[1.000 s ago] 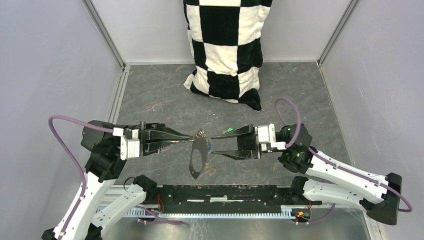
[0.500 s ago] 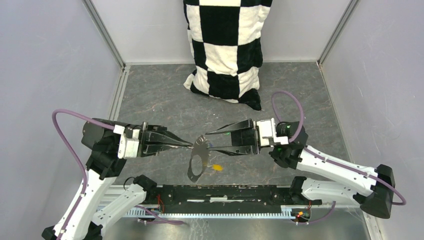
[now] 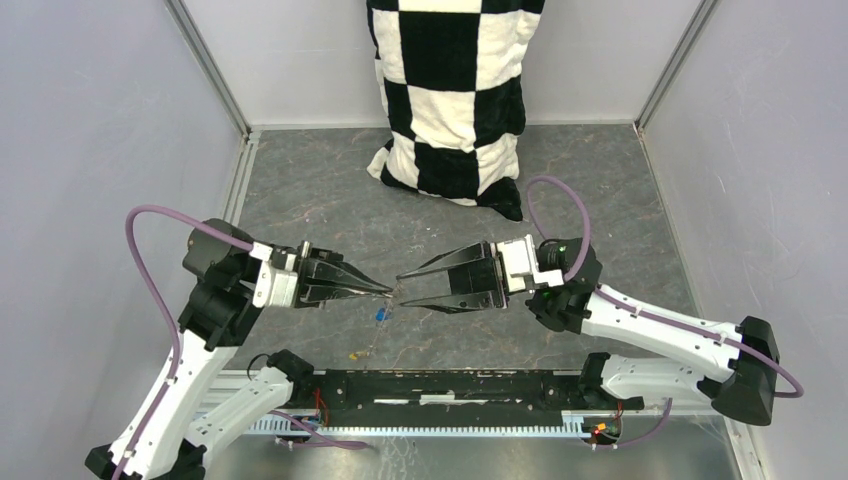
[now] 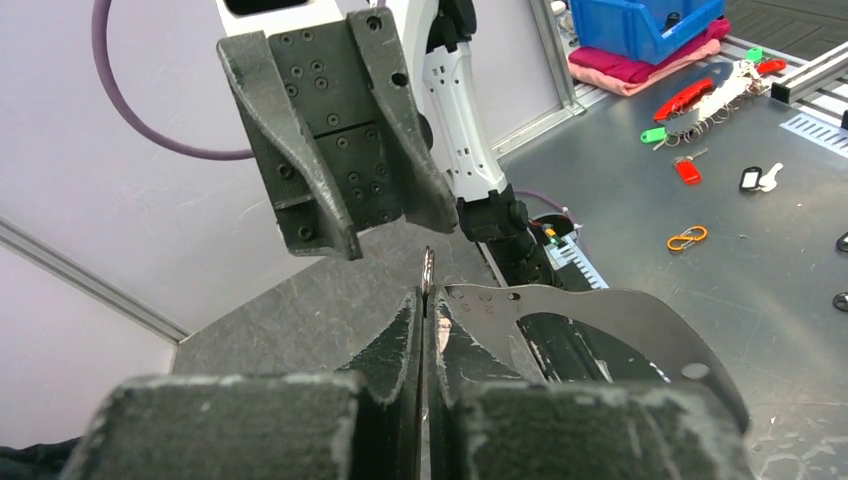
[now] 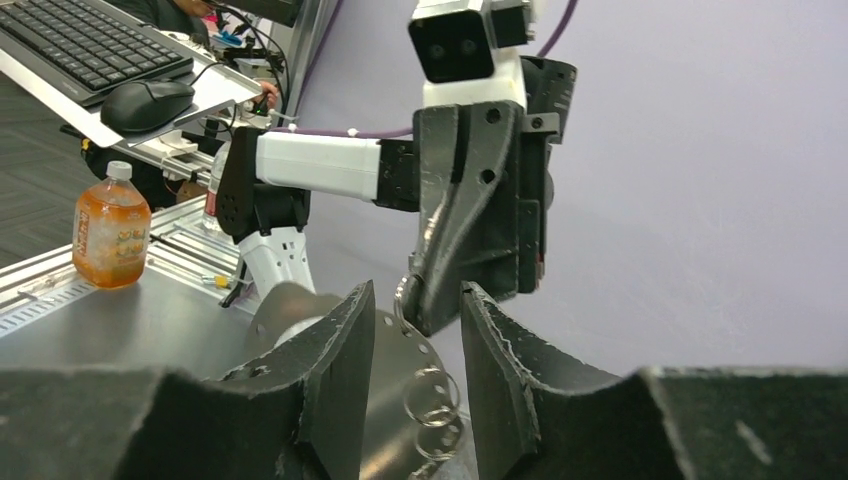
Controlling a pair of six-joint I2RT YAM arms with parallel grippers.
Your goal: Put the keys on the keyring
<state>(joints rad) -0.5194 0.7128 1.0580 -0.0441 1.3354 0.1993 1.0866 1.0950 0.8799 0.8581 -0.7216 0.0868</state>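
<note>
Two tools are met tip to tip above the grey, marbled desk [image 3: 300,190], midway between its side edges and toward its near edge. The left tool [image 3: 387,291] is pressed together on the keyring [image 4: 600,310], with a thin metal edge pinched between its black, pitted fingers. The right tool [image 3: 401,289] is held with its jaws apart and the left tool's tip framed between them; whether it is touched cannot be told.

One keyring is seen, a flat, smooth, grey curved band with small punched holes. At least two thin silver wire rings [image 5: 432,392] are hung from it.

One blue key [image 3: 381,314] is hung from the keyring just on the near-edge side of the tips. One tiny yellowish speck [image 3: 354,354] is seen closer still to the near edge; it is possibly the yellow key, but too small to be sure.

One soft checkered cloth [image 3: 450,90], in black and white squares, is propped at the far edge.

A second earlier the keyring was hung broadside below the tips as a dark loop; from above it is now hardly seen. The blue key was then up at the tips and is now hung a little closer to the near edge. The right tool's jaws have been drawn slightly closer.
</note>
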